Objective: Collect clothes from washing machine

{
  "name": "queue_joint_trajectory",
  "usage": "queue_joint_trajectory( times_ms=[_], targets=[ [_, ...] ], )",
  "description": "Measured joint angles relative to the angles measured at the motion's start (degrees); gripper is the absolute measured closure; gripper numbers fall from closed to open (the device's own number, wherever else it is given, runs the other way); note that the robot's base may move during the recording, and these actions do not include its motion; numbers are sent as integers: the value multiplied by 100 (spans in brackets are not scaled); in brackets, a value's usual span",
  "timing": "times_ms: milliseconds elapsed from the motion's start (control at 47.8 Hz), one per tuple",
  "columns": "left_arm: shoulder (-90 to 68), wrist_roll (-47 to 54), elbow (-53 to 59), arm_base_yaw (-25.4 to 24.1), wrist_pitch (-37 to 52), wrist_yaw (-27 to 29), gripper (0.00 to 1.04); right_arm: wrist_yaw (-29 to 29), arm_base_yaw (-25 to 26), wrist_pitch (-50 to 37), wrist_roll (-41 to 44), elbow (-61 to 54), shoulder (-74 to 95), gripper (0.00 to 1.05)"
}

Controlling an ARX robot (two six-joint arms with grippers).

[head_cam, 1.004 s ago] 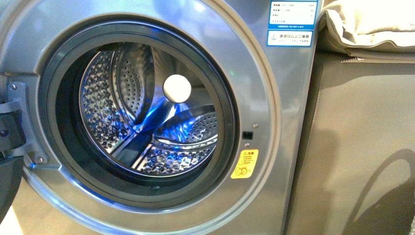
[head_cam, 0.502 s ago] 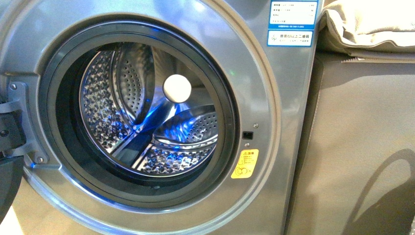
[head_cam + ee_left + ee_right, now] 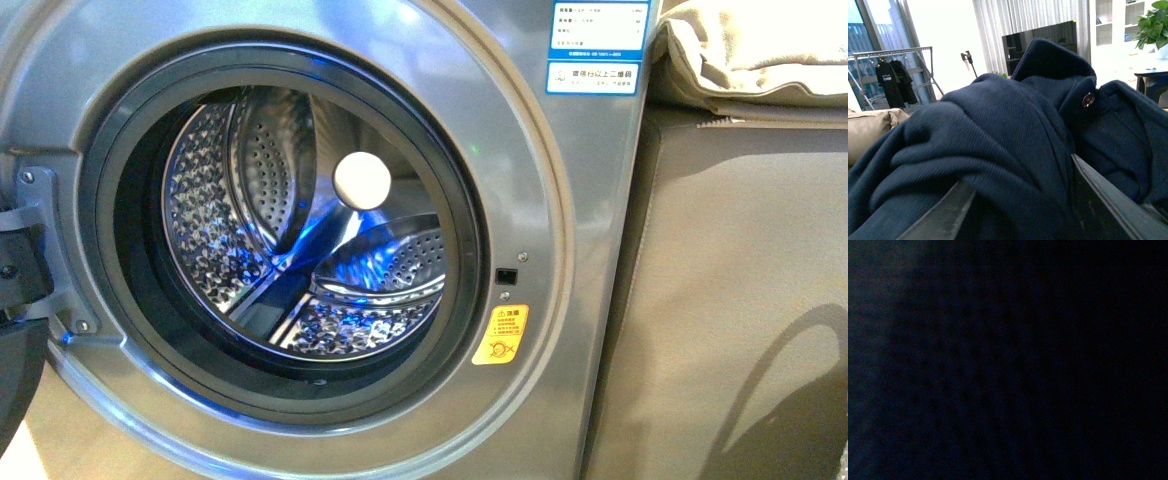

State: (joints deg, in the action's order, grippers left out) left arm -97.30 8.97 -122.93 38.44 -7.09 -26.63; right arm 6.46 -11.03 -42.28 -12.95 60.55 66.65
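The grey washing machine (image 3: 560, 230) fills the front view, its porthole open onto the perforated steel drum (image 3: 300, 240), which holds no garment that I can see. Neither arm shows in that view. In the left wrist view my left gripper (image 3: 1018, 210) is shut on the clothes (image 3: 998, 145), a dark navy garment with a small button, bunched between and over both fingers (image 3: 1103, 200). The right wrist view is dark and tells nothing.
A blue label (image 3: 598, 45) and a yellow sticker (image 3: 500, 335) sit on the machine's front. A tan sofa (image 3: 740, 300) stands right of the machine. The door's hinge (image 3: 30, 250) is at the left edge. The left wrist view shows a clothes rack (image 3: 893, 75) and a potted plant (image 3: 1153, 25).
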Motion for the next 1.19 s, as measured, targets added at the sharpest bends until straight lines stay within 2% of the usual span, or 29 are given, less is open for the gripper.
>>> queue_joint_trajectory(
  times_ms=[188, 335, 648, 1004, 1087, 1192],
  targets=[
    [0, 2, 0, 4, 0, 0, 26, 83, 619, -17, -319, -87, -162, 90],
    [0, 7, 0, 4, 0, 4, 5, 522, 1353, 66, -715, -356, -402, 90],
    [0, 4, 0, 4, 0, 4, 7, 1917, 3281, 811, -868, -1047, -1056, 90],
    [0, 4, 0, 4, 0, 4, 7, 3510, 5342, 1250, -656, -2396, -647, 90],
    [0, 4, 0, 4, 0, 7, 7, 3681, 5641, 1412, -568, -2695, -326, 90],
    [0, 4, 0, 2, 0, 4, 7, 3628, 5740, 1563, -317, -3027, 164, 90]
  ],
)
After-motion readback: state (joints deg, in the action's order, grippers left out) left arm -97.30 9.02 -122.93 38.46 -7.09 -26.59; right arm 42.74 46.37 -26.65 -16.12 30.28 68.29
